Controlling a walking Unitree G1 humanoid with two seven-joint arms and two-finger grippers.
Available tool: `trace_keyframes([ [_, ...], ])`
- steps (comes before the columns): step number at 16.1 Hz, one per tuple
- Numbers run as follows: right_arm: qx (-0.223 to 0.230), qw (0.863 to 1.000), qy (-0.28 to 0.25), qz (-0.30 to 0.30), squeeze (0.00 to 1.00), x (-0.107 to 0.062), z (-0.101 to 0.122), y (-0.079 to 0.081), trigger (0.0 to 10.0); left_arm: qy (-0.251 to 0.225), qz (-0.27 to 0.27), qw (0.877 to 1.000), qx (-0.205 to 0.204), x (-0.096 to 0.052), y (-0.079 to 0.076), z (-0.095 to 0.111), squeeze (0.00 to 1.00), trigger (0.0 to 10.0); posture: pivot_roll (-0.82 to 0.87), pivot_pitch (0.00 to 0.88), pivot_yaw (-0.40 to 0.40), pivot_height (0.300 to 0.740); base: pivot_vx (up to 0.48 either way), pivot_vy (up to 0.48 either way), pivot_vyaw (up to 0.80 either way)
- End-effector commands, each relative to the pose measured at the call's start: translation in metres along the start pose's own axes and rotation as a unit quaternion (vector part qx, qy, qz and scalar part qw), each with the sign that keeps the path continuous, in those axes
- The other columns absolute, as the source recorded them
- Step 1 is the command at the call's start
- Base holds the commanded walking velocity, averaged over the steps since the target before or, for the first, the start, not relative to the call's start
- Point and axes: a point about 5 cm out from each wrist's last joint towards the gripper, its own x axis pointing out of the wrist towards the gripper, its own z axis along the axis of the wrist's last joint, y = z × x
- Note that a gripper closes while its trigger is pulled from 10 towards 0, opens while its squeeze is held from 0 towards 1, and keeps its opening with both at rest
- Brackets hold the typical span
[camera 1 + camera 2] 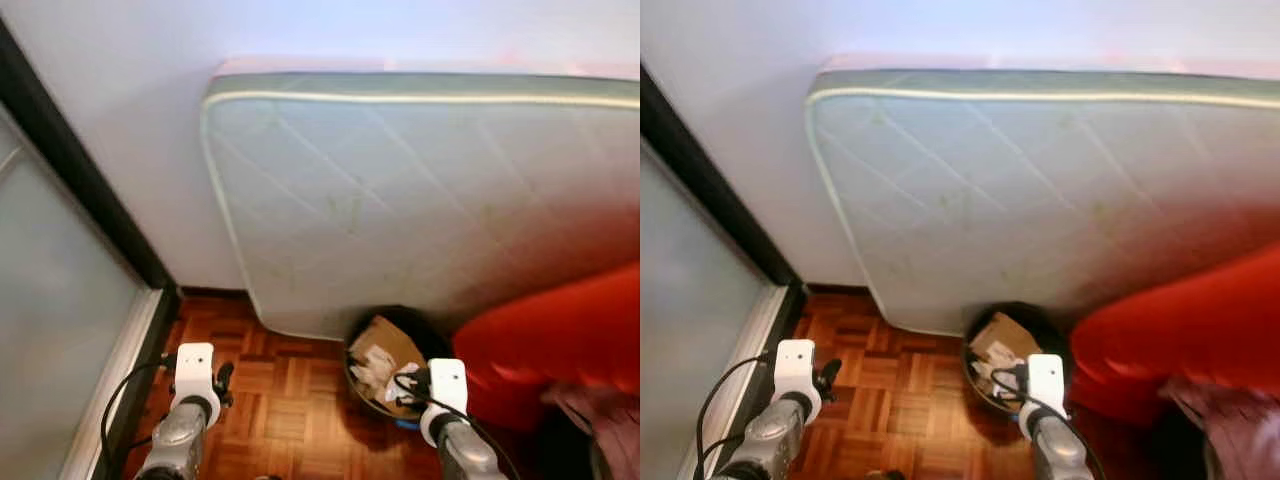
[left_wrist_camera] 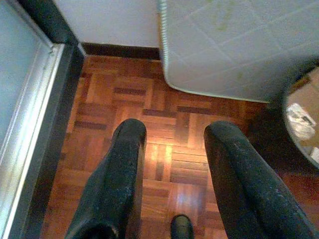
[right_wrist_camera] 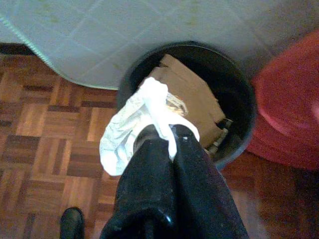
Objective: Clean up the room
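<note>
A black round trash bin (image 3: pixel 239 89) stands on the parquet against the leaning mattress, with brown cardboard (image 3: pixel 192 94) and paper scraps inside; it is also the trash bin (image 1: pixel 425 335) in the left eye view. My right gripper (image 3: pixel 164 132) is shut on a crumpled white paper wad (image 3: pixel 129 124), held over the bin's near rim. My right arm (image 1: pixel 447 400) hangs just in front of the bin. My left gripper (image 2: pixel 172 134) is open and holds nothing, above bare parquet left of the bin; its arm (image 1: pixel 192 385) is at lower left.
A pale quilted mattress (image 1: pixel 420 200) leans on the white wall behind the bin. A red bulky object (image 1: pixel 550 340) sits right of the bin. A dark-framed glass door (image 1: pixel 60 300) runs along the left. Parquet floor (image 1: pixel 290 390) lies between door and bin.
</note>
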Motion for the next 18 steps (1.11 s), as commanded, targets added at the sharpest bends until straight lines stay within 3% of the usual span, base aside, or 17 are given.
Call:
trace_keyframes([
  [1,-0.007,1.000,0.003,0.002,0.00,-0.0010,-0.0024,-0.0003,10.0,-0.005,0.000,1.000,-0.001,0.0002,0.0010,0.0017,0.00,10.0,0.07,0.139,-0.007,0.740,0.277,0.000,0.00],
  [12,-0.027,1.000,0.000,0.015,0.00,-0.0002,-0.0004,0.0030,10.0,-0.006,-0.001,1.000,0.004,0.0013,0.0004,0.0035,0.00,10.0,0.07,0.164,-0.012,0.740,0.277,0.000,0.00],
  [15,-0.033,0.999,0.004,0.023,0.00,-0.0006,-0.0024,0.0052,10.0,-0.008,-0.002,1.000,0.005,0.0016,-0.0001,0.0043,0.00,10.0,0.07,0.174,-0.012,0.740,0.277,0.000,0.70],
  [18,-0.024,0.999,0.015,0.016,0.00,-0.0015,-0.0065,0.0055,10.0,-0.008,-0.010,1.000,0.000,0.0013,-0.0024,0.0035,0.00,10.0,0.07,0.179,-0.014,0.740,0.000,0.000,0.00],
])
